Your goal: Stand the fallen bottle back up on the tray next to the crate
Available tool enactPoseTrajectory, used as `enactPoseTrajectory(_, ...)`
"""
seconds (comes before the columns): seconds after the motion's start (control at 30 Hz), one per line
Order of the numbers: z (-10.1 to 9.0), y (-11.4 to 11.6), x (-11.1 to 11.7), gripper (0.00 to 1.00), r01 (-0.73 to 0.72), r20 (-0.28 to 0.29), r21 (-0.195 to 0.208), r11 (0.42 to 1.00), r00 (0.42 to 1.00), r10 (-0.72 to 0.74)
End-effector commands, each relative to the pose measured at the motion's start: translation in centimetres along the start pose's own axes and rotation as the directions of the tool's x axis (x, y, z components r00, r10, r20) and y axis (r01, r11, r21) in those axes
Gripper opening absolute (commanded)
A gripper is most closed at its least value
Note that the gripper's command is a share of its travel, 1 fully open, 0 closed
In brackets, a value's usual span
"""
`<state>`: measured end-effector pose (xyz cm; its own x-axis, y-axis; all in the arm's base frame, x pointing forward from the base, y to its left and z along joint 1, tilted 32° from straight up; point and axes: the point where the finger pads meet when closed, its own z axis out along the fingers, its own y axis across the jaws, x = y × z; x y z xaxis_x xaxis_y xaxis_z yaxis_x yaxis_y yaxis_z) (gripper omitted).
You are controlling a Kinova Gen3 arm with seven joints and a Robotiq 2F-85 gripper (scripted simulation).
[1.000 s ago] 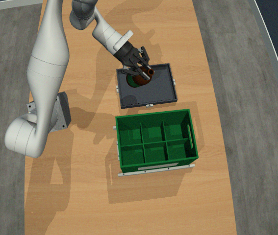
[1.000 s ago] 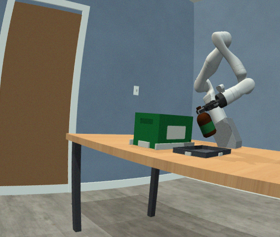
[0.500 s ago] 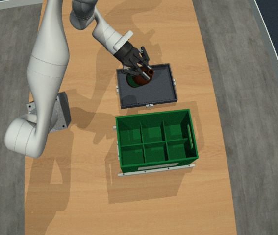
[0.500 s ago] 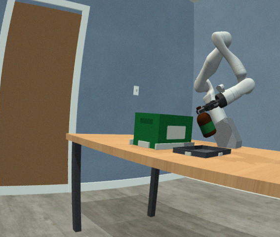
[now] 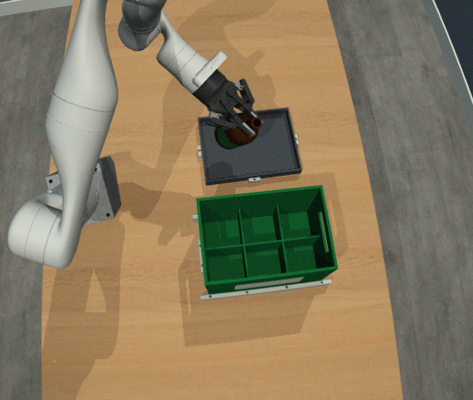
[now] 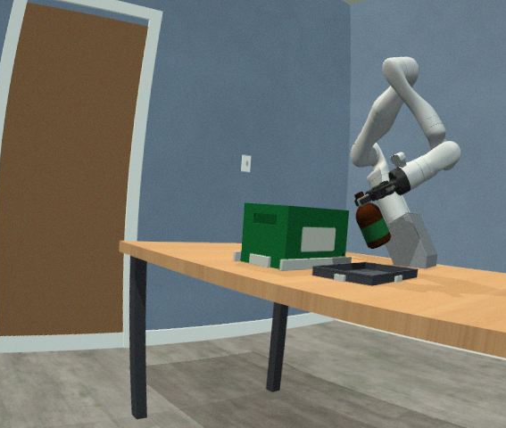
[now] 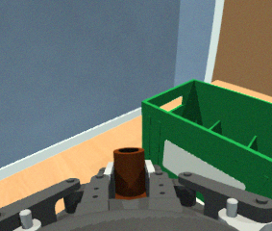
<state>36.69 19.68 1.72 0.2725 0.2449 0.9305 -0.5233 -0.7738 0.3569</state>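
Observation:
My gripper (image 5: 239,118) (image 6: 367,196) (image 7: 130,170) is shut on the neck of a brown bottle (image 5: 239,133) (image 6: 372,226) (image 7: 130,169) with a green label. The bottle hangs nearly upright, slightly tilted, with its mouth up, in the air above the dark grey tray (image 5: 270,159) (image 6: 363,272). Its bottom is clear of the tray floor. In the wrist view only the bottle's neck shows between the fingers. The tray lies on the wooden table (image 5: 141,322) (image 6: 427,304) beside the green crate (image 5: 330,241) (image 6: 289,230) (image 7: 238,148).
The green crate has several open compartments and stands just in front of the tray. The arm's base (image 5: 98,193) (image 6: 410,239) is mounted on the table to the left of the tray. A wall and a door (image 6: 63,184) stand beyond the table.

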Motion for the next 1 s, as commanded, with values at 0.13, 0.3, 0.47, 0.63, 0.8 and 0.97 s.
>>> enactPoseTrajectory(0.13,-0.03,-0.04,0.06,0.00,-0.001,-0.007,0.001,1.000,1.000,0.001)
enactPoseTrajectory(0.3,-0.03,-0.03,0.05,0.00,-0.001,-0.017,0.000,1.000,1.000,0.001)
enactPoseTrajectory(0.47,-0.01,-0.03,0.03,0.00,-0.001,-0.042,-0.001,1.000,0.999,0.001)
enactPoseTrajectory(0.63,-0.01,-0.02,0.02,0.00,-0.001,-0.075,-0.002,1.000,0.997,0.001)
enactPoseTrajectory(0.8,-0.02,-0.02,0.01,0.00,-0.001,-0.097,-0.002,1.000,0.995,0.001)
enactPoseTrajectory(0.97,-0.04,-0.03,0.01,0.00,-0.001,-0.131,-0.001,1.000,0.991,0.001)
